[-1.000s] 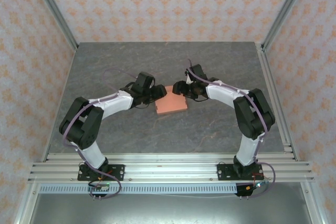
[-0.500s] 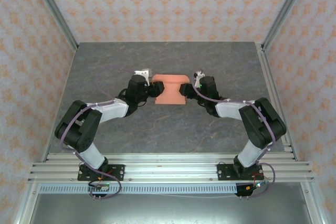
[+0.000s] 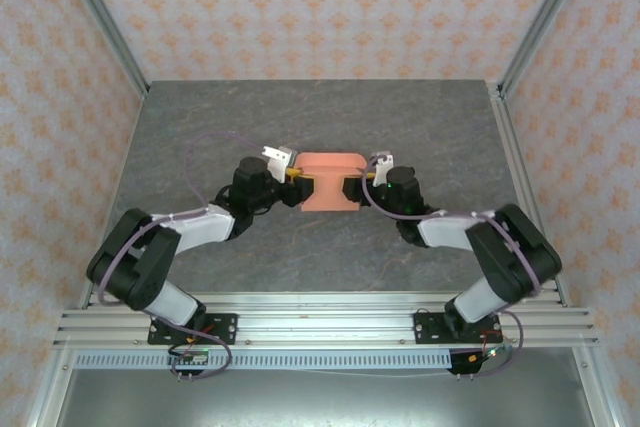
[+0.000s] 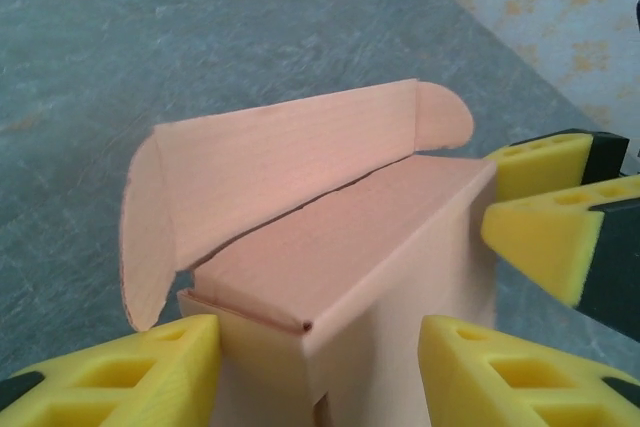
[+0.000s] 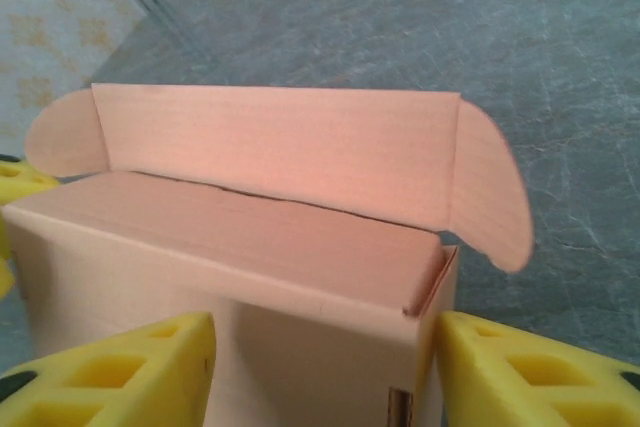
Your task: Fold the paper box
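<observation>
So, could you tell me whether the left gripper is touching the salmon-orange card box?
Cannot tell: in the left wrist view the gripper's fingers flank the box's corner, neither contact nor gap plain.

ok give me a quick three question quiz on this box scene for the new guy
1. True or false: the lid of the box is pressed down flat and shut.
2. Where are the left tool and the right tool? A: both at the same end of the box. B: one at each end of the box. C: both pulled back well clear of it.
3. What shape are the tabs at the two ends of the lid?

Key
1. False: the lid stands up, open.
2. B.
3. Rounded.
</observation>
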You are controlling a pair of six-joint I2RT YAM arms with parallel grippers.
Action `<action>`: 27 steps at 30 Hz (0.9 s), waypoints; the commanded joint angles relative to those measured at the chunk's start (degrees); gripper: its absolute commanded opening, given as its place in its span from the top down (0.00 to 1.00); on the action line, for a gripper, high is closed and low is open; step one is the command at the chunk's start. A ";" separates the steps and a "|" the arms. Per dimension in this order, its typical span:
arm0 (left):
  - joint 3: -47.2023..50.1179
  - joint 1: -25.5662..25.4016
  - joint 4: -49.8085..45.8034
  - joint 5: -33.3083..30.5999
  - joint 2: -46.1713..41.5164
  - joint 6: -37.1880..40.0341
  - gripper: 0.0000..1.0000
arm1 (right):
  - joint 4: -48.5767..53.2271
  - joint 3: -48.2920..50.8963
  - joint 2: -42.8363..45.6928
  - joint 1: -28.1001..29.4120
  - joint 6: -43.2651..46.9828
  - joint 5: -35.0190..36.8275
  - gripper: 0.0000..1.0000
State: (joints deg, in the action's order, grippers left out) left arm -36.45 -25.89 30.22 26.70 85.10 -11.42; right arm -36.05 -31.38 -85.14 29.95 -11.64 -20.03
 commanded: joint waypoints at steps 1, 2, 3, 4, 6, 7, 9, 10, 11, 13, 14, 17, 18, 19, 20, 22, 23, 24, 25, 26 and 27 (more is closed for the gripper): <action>-4.24 -0.61 -10.74 -4.22 -4.13 1.04 0.43 | 19.58 -7.29 8.04 -0.01 2.03 4.17 0.34; -5.35 -0.61 -13.99 -6.27 -4.64 0.88 0.42 | 23.98 -9.42 8.95 -0.66 3.00 3.26 0.31; -6.80 -0.56 -17.52 -7.53 -5.00 1.06 0.41 | 28.77 -12.15 9.28 -1.70 4.13 1.89 0.30; -7.81 -0.43 -19.80 -7.84 -5.22 1.45 0.41 | 32.26 -14.80 9.24 -3.22 5.09 -0.23 0.30; -7.32 -0.47 -19.61 -7.03 -6.50 3.23 0.40 | 35.84 -18.53 8.64 -6.01 8.42 -9.08 0.30; -6.16 -0.48 -17.78 -5.99 -7.57 4.76 0.40 | 36.03 -19.41 8.83 -7.09 10.96 -14.52 0.30; -3.84 -0.44 -14.26 -3.06 -9.77 8.30 0.40 | 35.87 -20.41 9.26 -8.21 14.75 -19.48 0.30; -3.22 -0.46 -13.64 -1.96 -10.73 10.02 0.40 | 37.33 -21.75 9.03 -8.38 16.03 -19.36 0.29; -3.19 -0.45 -14.03 -1.70 -11.37 11.09 0.40 | 39.26 -23.49 8.61 -8.55 17.05 -19.26 0.29; -3.75 -0.34 -15.69 -3.91 -12.23 11.54 0.40 | 41.84 -27.30 7.43 -8.64 17.50 -17.50 0.29; -3.97 -0.39 -16.01 -5.05 -12.43 11.49 0.40 | 42.22 -28.41 6.99 -8.60 16.86 -15.96 0.29; -3.68 0.03 -15.19 -6.96 -12.62 10.45 0.40 | 43.09 -30.81 5.24 -8.61 12.27 -6.53 0.28; -3.69 0.27 -14.96 -8.01 -12.48 9.17 0.40 | 44.34 -31.84 4.38 -8.85 10.41 -2.44 0.27; -3.95 0.59 -15.05 -8.35 -12.14 7.96 0.40 | 46.87 -33.50 2.95 -9.23 8.92 0.66 0.26; -4.42 0.81 -15.55 -8.48 -11.60 7.22 0.40 | 49.64 -35.42 1.18 -10.20 7.78 1.60 0.27; -9.04 0.93 -22.99 -12.42 -8.73 4.76 0.42 | 54.62 -40.21 -3.85 -12.81 5.95 -1.20 0.27; -11.63 0.93 -27.42 -13.70 -6.74 3.69 0.44 | 56.39 -42.09 -6.31 -14.07 4.91 -2.79 0.29; -14.42 0.93 -31.66 -14.96 -4.45 1.16 0.48 | 57.94 -43.91 -9.35 -15.51 3.44 -5.32 0.31; -16.11 0.93 -34.17 -14.29 -2.21 -1.25 0.52 | 58.65 -45.52 -12.29 -17.16 1.89 -8.73 0.36; -16.70 0.68 -34.76 -12.37 -0.73 -2.78 0.54 | 58.90 -46.47 -14.55 -18.22 0.32 -11.50 0.39; -16.83 0.26 -34.46 -11.95 0.53 -5.51 0.54 | 58.82 -47.07 -16.75 -19.27 -1.91 -13.46 0.44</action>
State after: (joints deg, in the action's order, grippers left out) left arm -51.11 -25.34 3.84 15.90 82.89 -9.69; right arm 15.79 -76.95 -97.08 13.26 -7.38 -28.05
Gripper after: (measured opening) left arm 0.465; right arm 0.577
